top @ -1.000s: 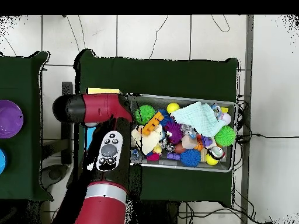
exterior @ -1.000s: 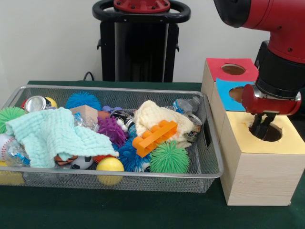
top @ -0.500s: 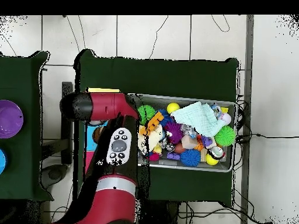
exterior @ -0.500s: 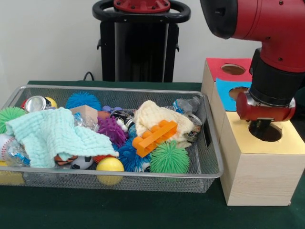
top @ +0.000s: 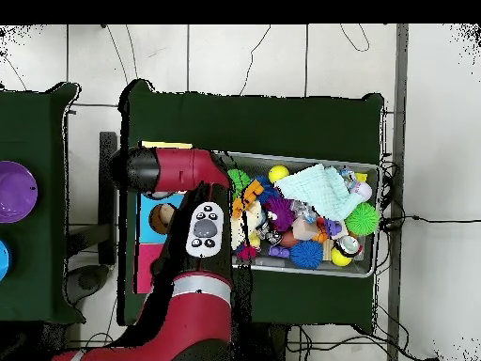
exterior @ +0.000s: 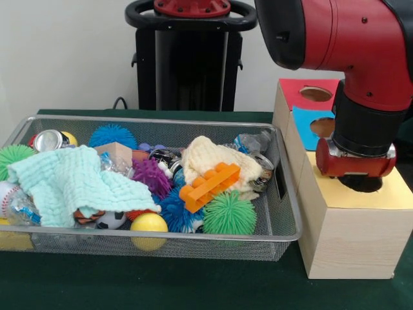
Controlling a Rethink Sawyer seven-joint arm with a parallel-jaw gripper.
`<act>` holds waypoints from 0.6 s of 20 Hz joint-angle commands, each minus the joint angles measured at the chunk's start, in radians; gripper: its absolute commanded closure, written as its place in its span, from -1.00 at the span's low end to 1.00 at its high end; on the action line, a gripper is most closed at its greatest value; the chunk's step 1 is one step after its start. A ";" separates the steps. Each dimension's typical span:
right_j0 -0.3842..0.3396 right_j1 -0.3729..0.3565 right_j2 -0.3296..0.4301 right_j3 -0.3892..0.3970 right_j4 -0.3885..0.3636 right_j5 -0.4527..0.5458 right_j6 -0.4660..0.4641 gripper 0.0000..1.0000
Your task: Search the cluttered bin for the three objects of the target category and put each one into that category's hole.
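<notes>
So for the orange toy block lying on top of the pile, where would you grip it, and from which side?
Probably from above, across the narrow width of the orange block near its middle. It lies exposed on top of the clutter, slanted on the cream cloth, so its long sides look reachable.

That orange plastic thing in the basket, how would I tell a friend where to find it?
Start at the wire mesh bin on the green table. Toward its right end, find the cream cloth. The orange toy brick leans against that cloth's front, above a green spiky ball; it is the only blocky, studded piece among soft round toys.

table (exterior: 161, 284): green cloth | wire bin (exterior: 193, 242) left | wooden hole boxes (exterior: 352, 236) touching bin's right end
</notes>
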 commanded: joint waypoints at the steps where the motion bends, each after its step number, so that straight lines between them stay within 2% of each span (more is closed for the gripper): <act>1: -0.025 0.104 0.084 0.100 -0.044 -0.043 0.092 1.00; 4: -0.014 0.087 0.068 0.113 -0.053 -0.092 0.112 1.00; 7: -0.011 0.057 0.065 0.144 -0.060 -0.193 0.136 1.00; 8: -0.013 0.042 0.067 0.164 -0.065 -0.238 0.143 1.00; 9: -0.022 0.005 0.080 0.208 -0.073 -0.335 0.157 1.00; 12: -0.042 -0.058 0.101 0.274 -0.075 -0.413 0.155 1.00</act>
